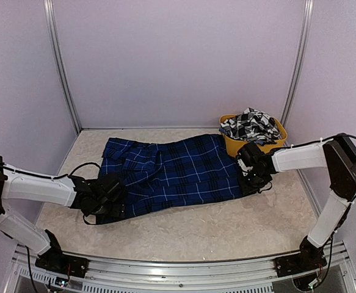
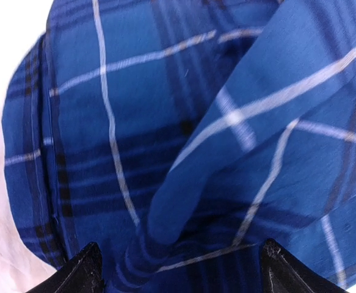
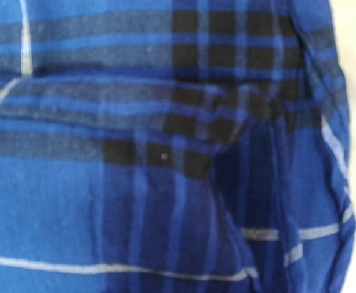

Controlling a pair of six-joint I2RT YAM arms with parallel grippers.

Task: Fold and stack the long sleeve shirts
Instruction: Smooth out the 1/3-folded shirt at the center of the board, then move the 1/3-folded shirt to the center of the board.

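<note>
- Shirts are lying in 2 places: the blue plaid shirt (image 1: 178, 174) is stretching left to right across the middle of the table (image 1: 214, 229), and the black-and-white checked shirt (image 1: 251, 125) is sitting crumpled in the yellow tub (image 1: 234, 146) at the far right.
- The tub is standing just beside the blue plaid shirt's far right corner.
- At the near left edge of the blue plaid shirt, the left gripper (image 1: 116, 196) is sitting low on the cloth.
- In the left wrist view its 2 dark fingertips (image 2: 83, 271) are standing wide apart, not closing on anything, with a raised fold of blue cloth lying just ahead of them.
- At the shirt's right edge, just in front of the tub, the right gripper (image 1: 255, 176) is sitting low on the cloth.
- Its fingers are not showing in the right wrist view, where blue plaid is filling nearly everything; the gripper is partly open, but I cannot tell whether it is holding cloth.
</note>
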